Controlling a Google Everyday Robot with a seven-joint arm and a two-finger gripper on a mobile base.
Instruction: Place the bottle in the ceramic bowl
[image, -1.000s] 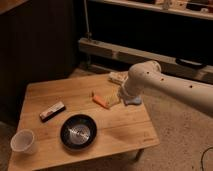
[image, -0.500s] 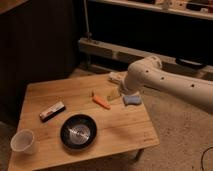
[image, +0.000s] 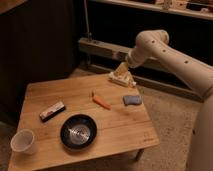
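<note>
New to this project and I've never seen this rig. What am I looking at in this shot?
There is one picture, from one camera looking down at a low wooden table. Where the camera is mounted is not known.

The white jointed thing coming in from the right is the robot's single arm. Its gripper is at the table's far right corner. Below its tip is the bottle, small and pale cream. I can't tell whether the bottle is gripped, only touched, or neither.

On the table are the black ceramic bowl near the front, an orange stick, a blue pad, a dark bar and a whitish cup at the front left corner. The bowl looks empty.
</note>
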